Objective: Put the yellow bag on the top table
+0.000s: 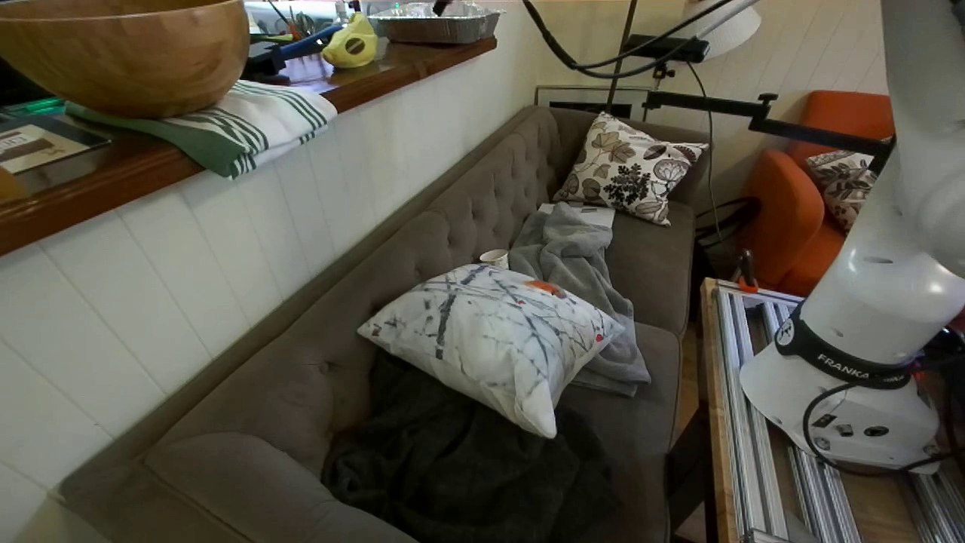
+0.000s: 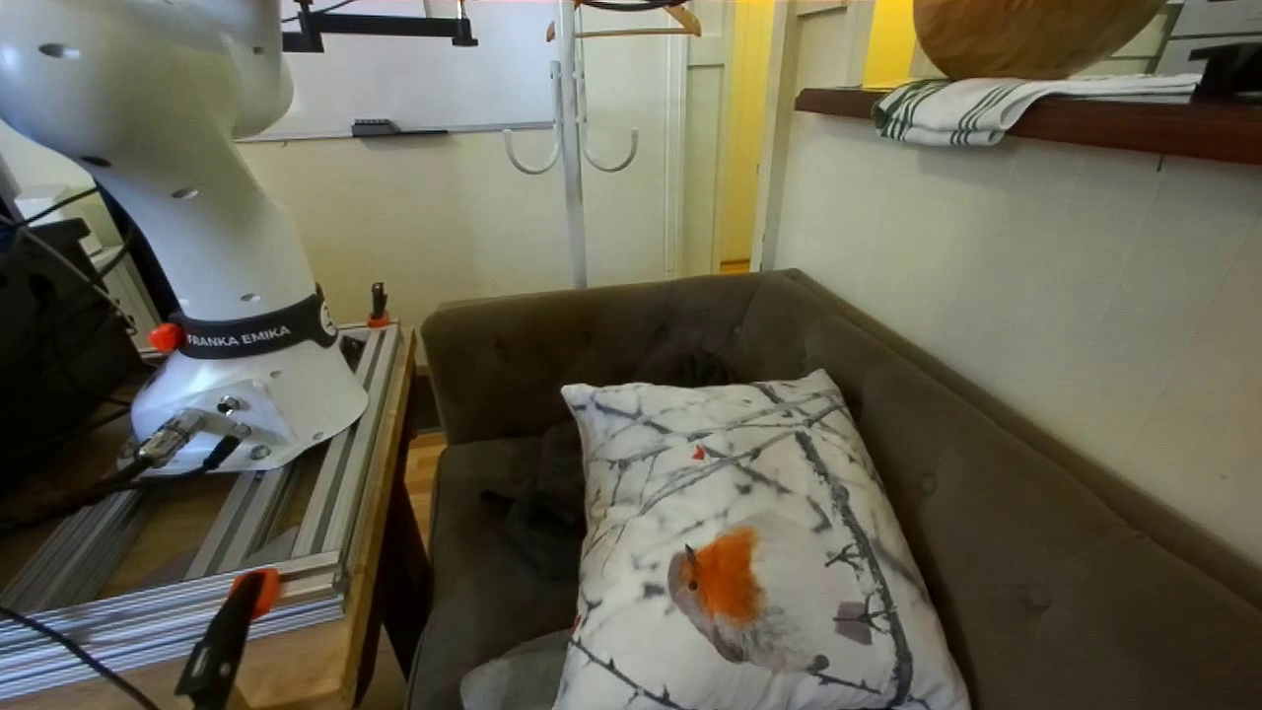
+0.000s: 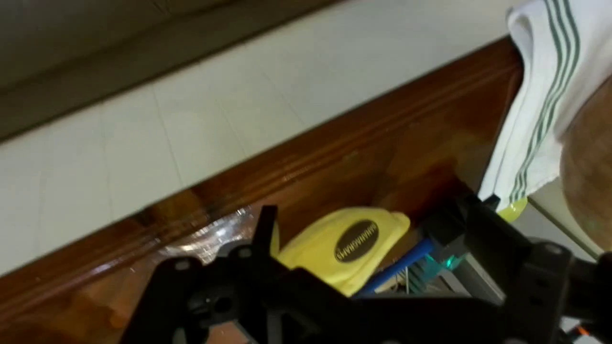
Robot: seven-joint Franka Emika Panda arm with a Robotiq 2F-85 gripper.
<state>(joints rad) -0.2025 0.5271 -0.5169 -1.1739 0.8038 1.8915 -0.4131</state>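
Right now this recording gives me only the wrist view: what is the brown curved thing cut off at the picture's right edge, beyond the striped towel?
Observer: An exterior view shows a wooden bowl resting on the striped towel.
Operator: And what lies on the couch, lower down than the yellow bag?
Observer: For one, a white cushion, printed with an orange-breasted bird, as an exterior view shows.

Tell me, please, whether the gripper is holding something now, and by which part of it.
Nothing is held: the fingers stand wide apart, and the yellow bag lies on the wooden ledge.
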